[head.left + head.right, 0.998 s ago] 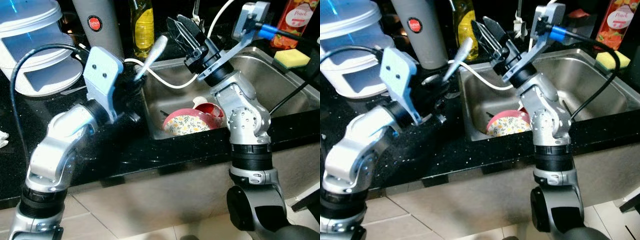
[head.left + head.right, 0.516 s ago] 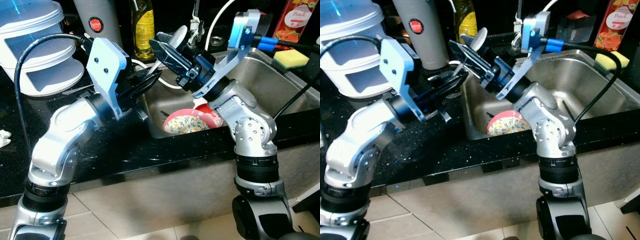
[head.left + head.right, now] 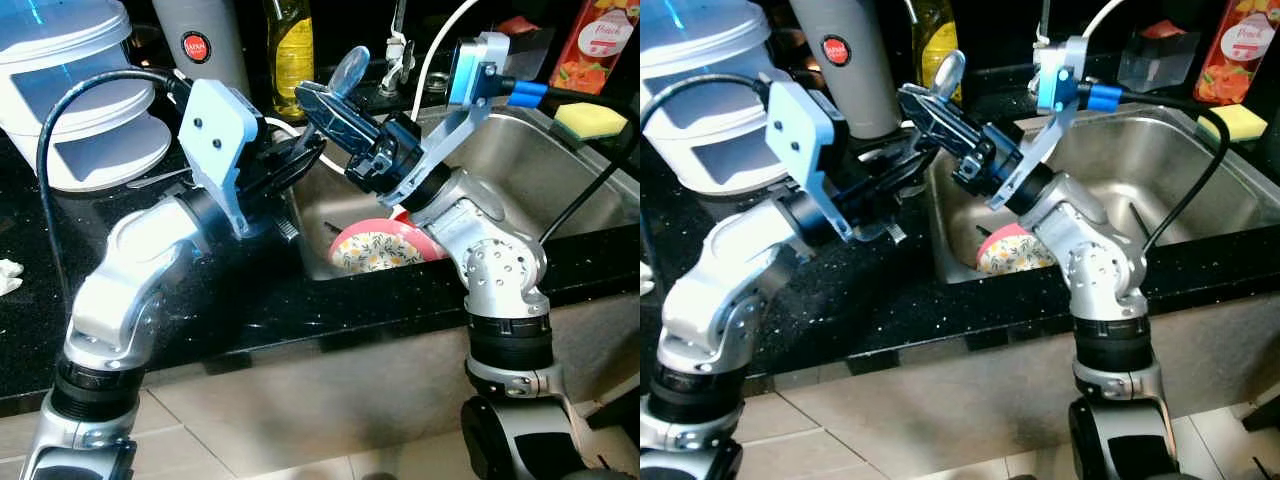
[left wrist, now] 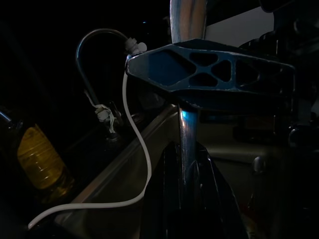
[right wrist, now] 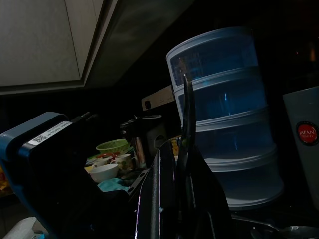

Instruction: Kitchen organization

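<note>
Handover over sink (image 3: 560, 160) left rim | spoon (image 3: 345, 75) pinched by right gripper (image 3: 325, 108) | left gripper (image 3: 300, 160) also clamps handle, steadying transfer.

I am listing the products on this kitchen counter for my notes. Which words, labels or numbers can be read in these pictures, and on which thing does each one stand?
"JAPAN": on the round red badge of the grey flask; the smaller words under it are too blurred to read.
"Peach": on the red carton; its other print is too small to read.
White sticker on the left gripper's blue camera housing: print too small to read.
</note>
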`<state>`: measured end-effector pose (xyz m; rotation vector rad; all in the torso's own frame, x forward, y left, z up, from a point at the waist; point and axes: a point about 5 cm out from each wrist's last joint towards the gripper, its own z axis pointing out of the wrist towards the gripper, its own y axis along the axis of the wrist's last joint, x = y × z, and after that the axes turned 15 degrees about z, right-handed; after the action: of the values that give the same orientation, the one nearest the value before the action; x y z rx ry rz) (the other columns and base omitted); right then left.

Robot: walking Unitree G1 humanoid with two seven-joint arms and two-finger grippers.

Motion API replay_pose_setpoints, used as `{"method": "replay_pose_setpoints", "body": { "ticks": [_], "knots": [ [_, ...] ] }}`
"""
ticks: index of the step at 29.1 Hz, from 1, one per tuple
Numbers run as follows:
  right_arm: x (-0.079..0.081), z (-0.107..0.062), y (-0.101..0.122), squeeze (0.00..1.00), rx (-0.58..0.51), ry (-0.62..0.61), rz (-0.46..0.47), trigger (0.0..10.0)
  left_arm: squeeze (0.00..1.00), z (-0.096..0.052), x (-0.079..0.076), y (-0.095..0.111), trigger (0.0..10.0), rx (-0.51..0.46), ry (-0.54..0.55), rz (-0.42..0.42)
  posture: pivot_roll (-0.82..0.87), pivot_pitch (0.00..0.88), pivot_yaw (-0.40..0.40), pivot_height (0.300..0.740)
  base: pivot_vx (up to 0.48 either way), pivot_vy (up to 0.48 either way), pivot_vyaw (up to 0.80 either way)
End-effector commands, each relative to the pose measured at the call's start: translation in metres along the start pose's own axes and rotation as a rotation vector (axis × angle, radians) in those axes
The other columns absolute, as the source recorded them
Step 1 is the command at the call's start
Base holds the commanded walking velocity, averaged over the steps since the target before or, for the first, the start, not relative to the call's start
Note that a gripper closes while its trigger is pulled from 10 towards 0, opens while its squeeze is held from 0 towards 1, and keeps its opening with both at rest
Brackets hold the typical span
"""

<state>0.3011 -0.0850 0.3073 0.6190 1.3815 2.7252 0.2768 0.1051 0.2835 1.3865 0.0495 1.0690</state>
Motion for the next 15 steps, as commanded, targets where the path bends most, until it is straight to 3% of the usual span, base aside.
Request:
{"method": "replay_pose_setpoints", "body": {
  "ticks": [1,3,4,5,8,9,10,11,12,14,15],
  "knots": [
    [0.001,0.001,0.001,0.00,-0.002,0.001,0.005,0.0,0.00,0.004,-0.003,-0.003,10.0,0.017,-0.008,0.002,-0.09,0.000,0.034,0.740,0.000,0.000,0.00],
    [0.001,0.001,0.001,0.00,-0.003,0.001,0.006,0.0,0.00,0.005,-0.003,-0.003,10.0,0.020,-0.001,0.004,-0.09,0.000,0.034,0.740,0.000,0.000,0.00],
    [0.001,0.001,0.001,0.00,-0.002,-0.001,0.005,0.0,0.42,0.007,0.000,-0.004,10.0,0.018,0.023,-0.009,-0.09,0.000,0.036,0.740,0.000,0.000,0.00],
    [0.000,0.001,0.000,0.00,0.001,-0.004,0.003,0.0,1.00,0.008,0.002,-0.005,10.0,0.017,0.048,-0.017,-0.09,0.000,0.036,0.740,0.000,0.000,0.00],
    [-0.002,0.000,-0.002,0.00,0.019,-0.029,-0.019,0.0,1.00,0.010,0.012,-0.006,10.0,0.027,0.131,-0.047,-0.10,0.000,0.037,0.740,0.000,0.000,0.00],
    [-0.005,0.000,-0.004,0.00,0.023,-0.055,-0.030,0.0,0.20,0.009,0.013,-0.004,10.0,0.009,0.128,-0.090,-0.10,0.000,0.037,0.740,0.000,0.000,0.00],
    [-0.005,0.000,-0.004,0.00,0.023,-0.055,-0.030,0.0,0.20,0.009,0.013,-0.004,10.0,0.009,0.128,-0.090,-0.10,0.000,0.037,0.740,0.000,0.000,0.00],
    [-0.019,0.002,-0.004,0.00,0.006,-0.182,-0.077,0.0,0.00,0.003,0.010,0.006,10.0,-0.072,0.077,-0.150,-0.10,0.000,0.039,0.740,0.000,0.000,0.00],
    [-0.019,0.002,-0.004,0.00,0.006,-0.182,-0.077,0.0,0.00,0.003,0.010,0.006,10.0,-0.072,0.077,-0.150,-0.10,0.000,0.039,0.740,0.000,0.000,0.00],
    [-0.033,0.003,-0.002,0.00,-0.029,-0.304,-0.109,0.0,0.00,-0.004,0.007,0.011,10.0,-0.113,0.039,-0.179,-0.09,0.000,0.042,0.740,0.000,0.000,0.00],
    [-0.047,0.002,0.001,0.00,-0.061,-0.427,-0.139,0.0,0.00,-0.008,0.006,0.010,10.0,-0.116,0.036,-0.197,-0.09,0.000,0.044,0.740,0.000,0.000,0.00]
  ]
}}
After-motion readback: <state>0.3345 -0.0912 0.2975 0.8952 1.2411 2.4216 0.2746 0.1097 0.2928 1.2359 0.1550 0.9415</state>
